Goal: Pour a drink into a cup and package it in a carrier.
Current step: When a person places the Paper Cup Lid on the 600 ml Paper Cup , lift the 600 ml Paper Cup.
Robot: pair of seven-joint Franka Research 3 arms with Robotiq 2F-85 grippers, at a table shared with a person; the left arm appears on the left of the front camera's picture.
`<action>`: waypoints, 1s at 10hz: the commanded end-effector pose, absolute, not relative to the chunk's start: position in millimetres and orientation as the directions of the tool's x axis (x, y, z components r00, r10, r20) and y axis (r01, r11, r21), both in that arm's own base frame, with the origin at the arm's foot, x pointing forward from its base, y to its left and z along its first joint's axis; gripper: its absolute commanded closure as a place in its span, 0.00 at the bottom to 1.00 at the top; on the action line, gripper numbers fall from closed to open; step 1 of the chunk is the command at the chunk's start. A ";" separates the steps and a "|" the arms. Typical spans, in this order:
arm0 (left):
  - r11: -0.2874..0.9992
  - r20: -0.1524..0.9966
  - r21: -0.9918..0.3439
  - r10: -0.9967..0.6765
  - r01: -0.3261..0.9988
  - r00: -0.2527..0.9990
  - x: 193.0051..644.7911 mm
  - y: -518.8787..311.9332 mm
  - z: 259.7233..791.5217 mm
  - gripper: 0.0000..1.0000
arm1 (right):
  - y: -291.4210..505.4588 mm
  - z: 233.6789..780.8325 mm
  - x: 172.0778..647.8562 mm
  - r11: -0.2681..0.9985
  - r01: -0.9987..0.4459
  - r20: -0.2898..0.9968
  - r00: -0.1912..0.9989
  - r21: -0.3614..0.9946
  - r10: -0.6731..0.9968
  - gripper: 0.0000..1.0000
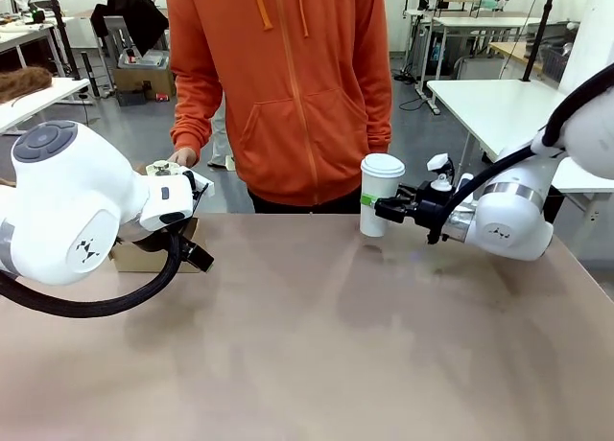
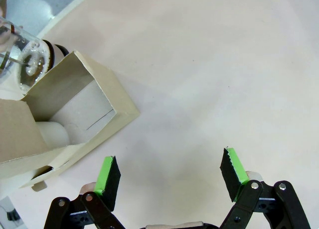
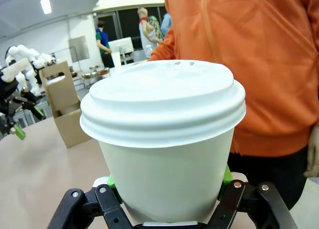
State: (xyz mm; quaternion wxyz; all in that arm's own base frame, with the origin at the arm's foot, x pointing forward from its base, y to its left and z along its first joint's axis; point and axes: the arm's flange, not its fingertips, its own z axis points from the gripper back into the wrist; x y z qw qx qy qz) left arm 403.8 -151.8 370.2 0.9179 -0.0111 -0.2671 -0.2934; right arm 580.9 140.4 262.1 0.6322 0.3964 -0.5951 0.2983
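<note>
Right pincer [image 1: 382, 208] is clamped on the cup [image 1: 381, 187], one green pad on each side of the lower wall, with the white lid [image 1: 383, 163] well above the fingers. Left pincer [image 2: 172, 171] is spread wide with nothing between its pads [image 2: 105, 170], just hanging over bare tabletop.

Biggest thing first: the table [image 1: 336, 355], brownish and matte, runs under both pincers. Can't tell if the cup's bottom touches it or hovers just above.

Next, the person in the orange hoodie [image 1: 288, 86] stands at the far edge, right beyond the right pincer's fingertips, behind the cup. Their hand [image 1: 182, 156] hangs past the left arm [image 1: 67, 220], on the far side of its wrist.

Then the carrier [image 2: 112, 94], brown cardboard. In the wrist view it's just beside the left pincer's left-hand finger and a bit ahead of it, not touching. One pocket gapes toward the camera with something white and rounded low inside, no idea what. From the right pincer it's well off to the side, far from the cup.

Smallest: the glass press pot [image 2: 25, 59], past the carrier on the side away from the left pincer. Whether there's drink in it I can't make out.
</note>
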 end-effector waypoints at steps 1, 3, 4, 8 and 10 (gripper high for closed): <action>0.827 0.498 0.135 -0.532 0.545 0.685 403.5 -151.8 370.5 0.00 | 134.8 330.7 551.2 0.510 -0.850 0.991 0.115 0.133 -0.067 0.20; 0.827 0.498 0.135 -0.532 0.545 0.685 403.5 -151.8 370.5 0.00 | 133.4 399.3 519.3 0.482 -0.865 0.990 0.116 0.138 -0.076 0.20; 0.827 0.498 0.135 -0.532 0.545 0.685 403.5 -151.8 370.5 0.00 | 134.3 425.6 502.5 0.470 -0.869 0.988 0.136 0.153 -0.070 0.20; 0.827 0.498 0.135 -0.532 0.545 0.685 403.5 -151.8 370.5 0.00 | 130.9 488.5 463.4 0.470 -0.874 0.992 0.096 0.124 -0.083 0.20; 0.827 0.498 0.135 -0.532 0.545 0.685 403.5 -151.8 370.5 0.00 | 130.2 488.0 469.1 0.496 -0.860 0.993 0.096 0.119 -0.072 0.20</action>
